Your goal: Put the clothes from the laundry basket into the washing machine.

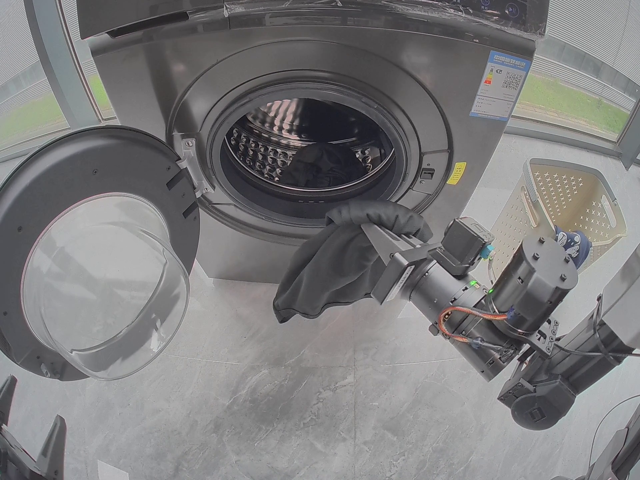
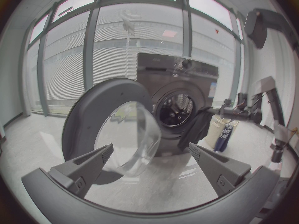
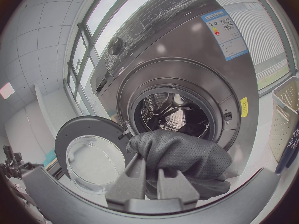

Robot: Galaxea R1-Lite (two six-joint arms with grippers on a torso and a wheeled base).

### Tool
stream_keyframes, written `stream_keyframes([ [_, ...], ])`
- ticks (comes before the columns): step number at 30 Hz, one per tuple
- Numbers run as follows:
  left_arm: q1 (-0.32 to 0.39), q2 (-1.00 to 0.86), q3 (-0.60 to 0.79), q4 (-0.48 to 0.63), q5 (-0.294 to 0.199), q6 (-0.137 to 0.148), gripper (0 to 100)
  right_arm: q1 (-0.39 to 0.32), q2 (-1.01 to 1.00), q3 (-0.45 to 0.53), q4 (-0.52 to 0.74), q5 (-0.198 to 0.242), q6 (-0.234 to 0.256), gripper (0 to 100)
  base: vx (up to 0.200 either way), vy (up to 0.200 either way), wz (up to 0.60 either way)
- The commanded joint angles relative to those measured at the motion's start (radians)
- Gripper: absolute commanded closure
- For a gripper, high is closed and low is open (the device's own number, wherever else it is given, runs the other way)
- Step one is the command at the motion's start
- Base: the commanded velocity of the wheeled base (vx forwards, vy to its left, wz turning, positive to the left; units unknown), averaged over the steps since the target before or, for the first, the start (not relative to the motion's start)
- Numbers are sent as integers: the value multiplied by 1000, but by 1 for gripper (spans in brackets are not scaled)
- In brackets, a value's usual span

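Where the head view looks down on the washing machine (image 1: 413, 75), its door (image 1: 87, 168) stands swung open to the left, and dark cloth (image 1: 320, 165) lies low in the drum (image 1: 267, 148). The right gripper (image 1: 383, 235) is just in front of the lower rim of the opening. It is clamped on a black garment (image 1: 340, 261), which droops below it above the floor (image 1: 300, 395). The laundry basket (image 1: 567, 195) stands on the floor beside the machine's right side, with a blue garment (image 1: 575, 245) at its near rim. The left gripper (image 1: 30, 445) sits low, below the door.

In the left wrist view, the left gripper (image 2: 150, 147) has its fingers (image 2: 102, 154) spread wide with nothing between them. The open door and the hanging black garment (image 2: 197, 128) lie well beyond it.

In the right wrist view, the right gripper (image 3: 152, 171) has its fingers pressed together on the bunched black garment (image 3: 183, 156), directly before the drum opening.
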Motion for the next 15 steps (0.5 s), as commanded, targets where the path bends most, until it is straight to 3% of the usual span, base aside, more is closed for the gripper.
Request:
stream_keyframes([
  [1,-5,226,-66,8,-189,-22,0,37,18,-58,-1,25,50,100,0,0,0],
  [3,-1,354,-51,-29,-246,-14,0,36,19,-61,-1,39,52,100,0,0,0],
  [6,-10,473,-39,-117,-271,1,0,27,21,-76,-3,45,52,100,0,0,0],
  [7,-30,554,-29,-187,-281,20,0,24,21,-89,-3,44,53,100,0,0,0],
  [10,-104,677,-28,-293,-283,46,0,19,21,-96,-3,36,53,100,0,0,0],
  [15,-251,828,-37,-400,-261,35,0,16,15,-78,-1,33,55,100,0,0,0],
])
